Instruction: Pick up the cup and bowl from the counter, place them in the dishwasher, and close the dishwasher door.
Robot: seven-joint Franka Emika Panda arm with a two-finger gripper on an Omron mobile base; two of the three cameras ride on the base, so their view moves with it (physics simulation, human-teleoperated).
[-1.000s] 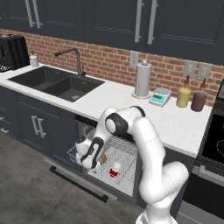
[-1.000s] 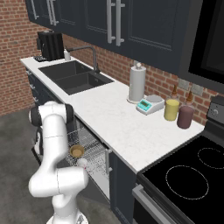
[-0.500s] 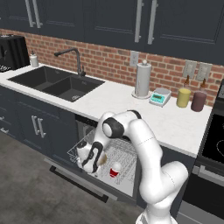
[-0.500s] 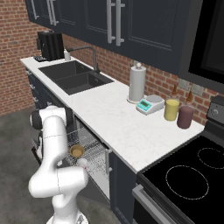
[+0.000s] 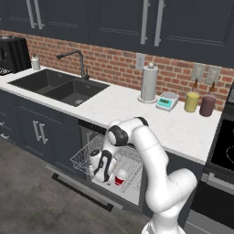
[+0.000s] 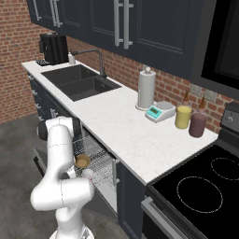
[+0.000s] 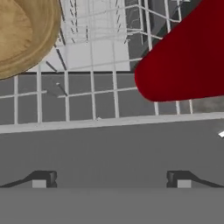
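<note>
1. At the far left of the white table (image 5: 137, 109), a black coffee machine (image 5: 13, 55) stands against the brick wall, next to a dark double sink (image 5: 59, 87) with a curved tap (image 5: 77, 61).
2. Below the table edge, the dishwasher (image 5: 112, 164) is open, its dark door (image 5: 82, 189) dropped flat toward the floor and a silver wire rack (image 5: 87, 157) pulled out over it.
3. The white arm bends down over the rack, and the gripper (image 5: 101, 173) hangs over the open door just in front of the rack with its jaws spread wide, holding nothing.
4. The red cup (image 5: 119, 178) sits in the rack just right of the gripper; in the hand view it (image 7: 188, 61) lies at the upper right over the wire grid.
5. The tan bowl (image 6: 82, 161) rests in the rack too; in the hand view it (image 7: 24, 33) is at the upper left, well apart from the cup.
6. Further right on the table stand a paper towel roll (image 5: 149, 82), a small teal scale (image 5: 167, 101), a yellow jar (image 5: 192, 101) and a maroon jar (image 5: 207, 105).
7. A black stovetop (image 6: 200, 186) lies at the far right.
</note>
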